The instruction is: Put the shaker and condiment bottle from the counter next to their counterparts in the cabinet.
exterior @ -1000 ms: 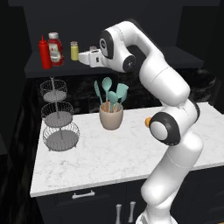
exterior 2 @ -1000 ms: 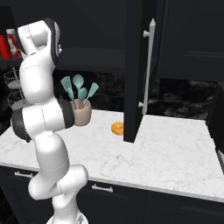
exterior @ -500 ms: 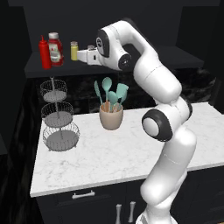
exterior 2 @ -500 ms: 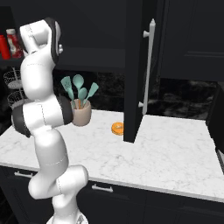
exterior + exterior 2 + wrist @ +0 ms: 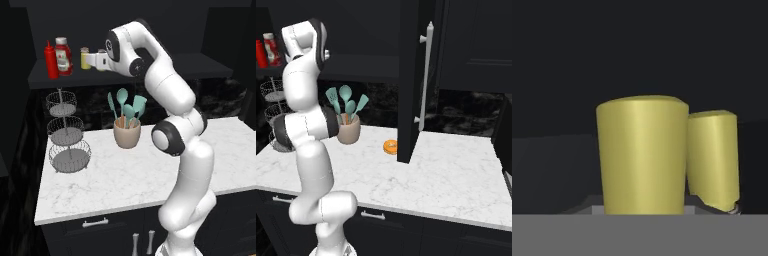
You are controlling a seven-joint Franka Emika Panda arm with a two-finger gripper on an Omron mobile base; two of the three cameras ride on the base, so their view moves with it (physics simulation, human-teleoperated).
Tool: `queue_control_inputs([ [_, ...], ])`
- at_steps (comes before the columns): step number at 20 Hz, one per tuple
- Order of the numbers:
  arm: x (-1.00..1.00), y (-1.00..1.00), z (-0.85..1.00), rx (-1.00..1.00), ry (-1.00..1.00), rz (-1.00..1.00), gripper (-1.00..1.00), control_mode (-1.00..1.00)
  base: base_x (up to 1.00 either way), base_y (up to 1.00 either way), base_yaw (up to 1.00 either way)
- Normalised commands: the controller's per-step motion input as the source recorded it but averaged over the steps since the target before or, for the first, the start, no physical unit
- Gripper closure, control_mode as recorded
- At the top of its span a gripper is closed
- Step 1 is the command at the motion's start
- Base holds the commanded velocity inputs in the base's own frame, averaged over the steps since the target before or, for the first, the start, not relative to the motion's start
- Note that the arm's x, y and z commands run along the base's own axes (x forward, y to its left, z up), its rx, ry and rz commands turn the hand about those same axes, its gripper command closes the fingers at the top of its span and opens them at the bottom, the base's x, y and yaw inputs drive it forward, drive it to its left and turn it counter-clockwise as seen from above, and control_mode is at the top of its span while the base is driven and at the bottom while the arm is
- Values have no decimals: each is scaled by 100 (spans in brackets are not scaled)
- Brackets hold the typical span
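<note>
The white robot arm reaches up to the dark cabinet (image 5: 130, 70) above the desk (image 5: 140, 175). Its fingers (image 5: 96, 61) are next to a small yellow shaker (image 5: 643, 155), and it stands on the cabinet shelf. A second yellow shaker (image 5: 85, 57) stands on that shelf, just beside the fingers. From the hand, the two yellow shakers look side by side and almost touching, with one bigger and nearer. Further along the shelf from the yellow shaker stands a wide red bottle (image 5: 62, 49) with a white cap, and the slim red condiment bottle (image 5: 50, 60) stands right next to it. Down on the desk, under the shelf, sits a wire basket stand (image 5: 67, 132) with three round trays. Near the stand is a beige pot (image 5: 127, 134) full of green spoons. A small orange ring (image 5: 390, 146) lies on the desk by the open cabinet door (image 5: 415, 80).
</note>
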Motion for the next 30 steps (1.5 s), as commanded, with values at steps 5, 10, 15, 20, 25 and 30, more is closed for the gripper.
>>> queue_control_inputs([
  [5, 46, 0, -38, 2, 0, 0, 100, -100, 0, 0, 0],
  [10, 37, 8, -55, 0, 0, 4, -100, -100, 0, 0, 0],
  [15, 8, 6, -42, 0, -1, 6, -100, -100, 0, 0, 0],
  [20, -7, 7, -22, 0, -5, 4, -100, -100, 0, 0, 0],
  [25, -43, 0, -12, 0, -7, 0, -100, -100, 0, 0, 0],
  [30, -54, 0, -11, 0, -3, 0, -100, -100, 0, 0, 0],
])
